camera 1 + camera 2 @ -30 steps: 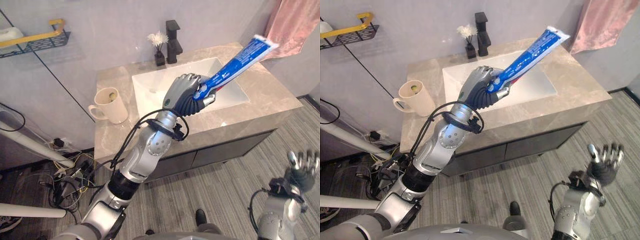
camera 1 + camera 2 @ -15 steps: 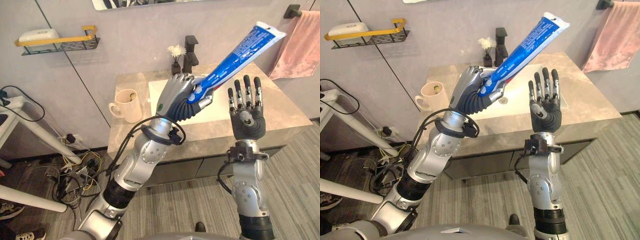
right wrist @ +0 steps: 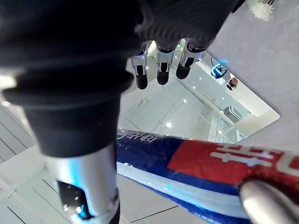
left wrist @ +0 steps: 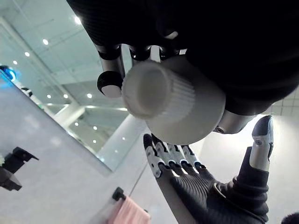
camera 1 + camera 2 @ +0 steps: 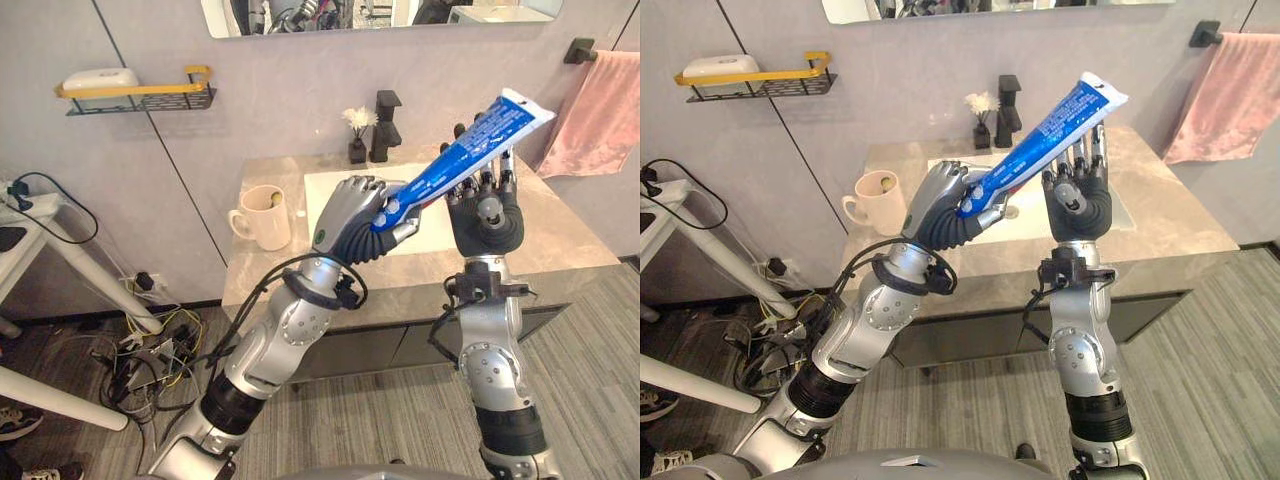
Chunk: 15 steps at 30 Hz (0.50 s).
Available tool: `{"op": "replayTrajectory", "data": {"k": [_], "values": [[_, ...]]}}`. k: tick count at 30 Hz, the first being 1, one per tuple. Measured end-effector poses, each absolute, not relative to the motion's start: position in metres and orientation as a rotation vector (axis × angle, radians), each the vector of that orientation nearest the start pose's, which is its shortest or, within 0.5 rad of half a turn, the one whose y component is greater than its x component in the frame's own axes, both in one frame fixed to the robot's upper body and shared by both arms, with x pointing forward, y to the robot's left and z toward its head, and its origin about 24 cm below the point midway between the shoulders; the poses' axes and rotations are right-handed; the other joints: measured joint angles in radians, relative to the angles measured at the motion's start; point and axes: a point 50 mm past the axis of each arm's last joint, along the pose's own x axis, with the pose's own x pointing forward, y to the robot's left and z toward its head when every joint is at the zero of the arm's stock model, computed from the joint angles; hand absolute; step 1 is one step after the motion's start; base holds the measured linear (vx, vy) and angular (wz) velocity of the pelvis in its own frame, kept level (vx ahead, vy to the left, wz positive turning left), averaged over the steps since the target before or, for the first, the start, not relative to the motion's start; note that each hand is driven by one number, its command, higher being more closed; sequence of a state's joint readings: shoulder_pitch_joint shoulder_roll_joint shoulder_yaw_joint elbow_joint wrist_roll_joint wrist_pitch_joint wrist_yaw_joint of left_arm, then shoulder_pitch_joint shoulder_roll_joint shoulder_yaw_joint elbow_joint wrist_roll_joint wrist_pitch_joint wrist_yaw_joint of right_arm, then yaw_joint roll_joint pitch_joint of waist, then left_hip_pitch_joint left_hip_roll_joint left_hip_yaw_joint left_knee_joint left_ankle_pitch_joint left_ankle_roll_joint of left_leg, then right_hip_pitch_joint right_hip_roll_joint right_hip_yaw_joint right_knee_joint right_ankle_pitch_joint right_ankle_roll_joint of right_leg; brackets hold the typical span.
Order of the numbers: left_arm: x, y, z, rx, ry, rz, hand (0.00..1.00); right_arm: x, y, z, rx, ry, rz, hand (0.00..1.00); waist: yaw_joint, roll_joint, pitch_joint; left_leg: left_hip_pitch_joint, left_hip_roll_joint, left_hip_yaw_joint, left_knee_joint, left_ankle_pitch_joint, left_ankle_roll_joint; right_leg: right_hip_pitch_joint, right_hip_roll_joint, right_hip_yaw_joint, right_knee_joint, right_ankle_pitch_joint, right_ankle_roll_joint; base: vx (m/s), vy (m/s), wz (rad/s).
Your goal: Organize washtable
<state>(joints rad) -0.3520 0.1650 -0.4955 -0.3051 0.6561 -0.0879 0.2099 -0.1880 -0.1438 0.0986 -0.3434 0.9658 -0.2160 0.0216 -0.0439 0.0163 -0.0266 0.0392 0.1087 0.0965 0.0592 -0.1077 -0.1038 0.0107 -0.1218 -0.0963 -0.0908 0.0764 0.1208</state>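
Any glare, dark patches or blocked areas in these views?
Left wrist view: left hand a black mass over the toothpaste cap, ceiling lights bright behind. Right wrist view: right hand equally dark against them. Eye views: counter evenly lit, no glare.

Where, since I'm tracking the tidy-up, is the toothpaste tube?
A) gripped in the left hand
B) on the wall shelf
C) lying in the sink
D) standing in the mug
A: the left hand curls its fingers round the toothpaste tube, held up in the air; the right hand is open beside it.
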Motion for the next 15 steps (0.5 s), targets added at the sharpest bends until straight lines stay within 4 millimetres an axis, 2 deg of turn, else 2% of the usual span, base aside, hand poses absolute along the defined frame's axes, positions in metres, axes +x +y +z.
{"op": "replayTrajectory", "data": {"k": [7, 15], "values": [[0.238, 0.028, 0.179, 0.668, -0.918, -0.281, 1.00, 0.261, -0.133, 0.186, 0.887, -0.606, 0.397, 0.00, 0.000, -0.004, -0.004, 0.000, 0.000, -0.001, -0.002, 0.002, 0.000, 0.000, 0.000, -0.001, 0.000, 0.000, 0.000, 0.00, 0.000, 0.00], [0.238, 0.025, 0.174, 0.673, -0.905, -0.303, 1.00, 0.263, -0.126, 0.182, 0.925, -0.568, 0.423, 0.00, 0.000, -0.021, -0.018, -0.001, 0.000, -0.002, -0.002, 0.002, 0.000, -0.001, 0.000, -0.002, 0.000, 0.000, 0.000, 0.00, 0.000, 0.00]]}}
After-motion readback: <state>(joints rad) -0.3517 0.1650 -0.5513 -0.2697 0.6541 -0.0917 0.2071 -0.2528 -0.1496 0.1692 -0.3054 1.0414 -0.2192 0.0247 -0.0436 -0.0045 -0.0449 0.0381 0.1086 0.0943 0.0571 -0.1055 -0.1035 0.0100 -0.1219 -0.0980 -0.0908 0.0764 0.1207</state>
